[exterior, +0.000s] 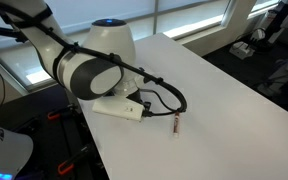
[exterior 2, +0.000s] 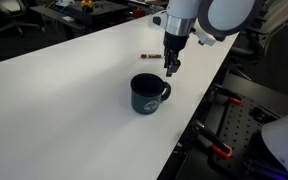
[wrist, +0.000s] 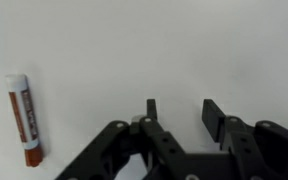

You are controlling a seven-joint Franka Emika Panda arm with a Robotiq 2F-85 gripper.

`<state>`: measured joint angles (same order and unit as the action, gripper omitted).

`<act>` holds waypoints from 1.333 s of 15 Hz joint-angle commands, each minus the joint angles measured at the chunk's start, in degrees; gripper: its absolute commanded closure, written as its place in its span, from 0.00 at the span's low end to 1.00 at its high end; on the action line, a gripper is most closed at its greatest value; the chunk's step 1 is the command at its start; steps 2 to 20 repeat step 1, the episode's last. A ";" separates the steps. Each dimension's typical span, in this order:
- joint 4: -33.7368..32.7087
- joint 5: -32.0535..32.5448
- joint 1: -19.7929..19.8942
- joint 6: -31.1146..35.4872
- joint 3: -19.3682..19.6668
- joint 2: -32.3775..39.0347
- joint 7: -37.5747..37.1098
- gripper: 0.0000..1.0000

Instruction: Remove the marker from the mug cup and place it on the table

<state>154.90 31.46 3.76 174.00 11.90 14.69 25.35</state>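
Your gripper (wrist: 182,112) hangs spread and empty near the mug cup (exterior 2: 149,94). The marker (wrist: 24,118) lies flat on the table (exterior 2: 64,90), seemingly clear of both. In an exterior view your arm (exterior: 84,72) hides the mug cup.

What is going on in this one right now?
A single robot arm is working at a white table. The marker already lies flat on the table, outside the mug cup. The end effector hangs over the bare surface beside the marker, jaws open and holding nothing.
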 commanded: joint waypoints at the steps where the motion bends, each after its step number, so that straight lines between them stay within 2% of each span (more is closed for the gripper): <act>1: 0.00 0.00 0.00 0.00 0.00 0.00 0.00 0.48; 20: 0.00 0.00 0.00 0.00 0.00 0.00 0.00 0.48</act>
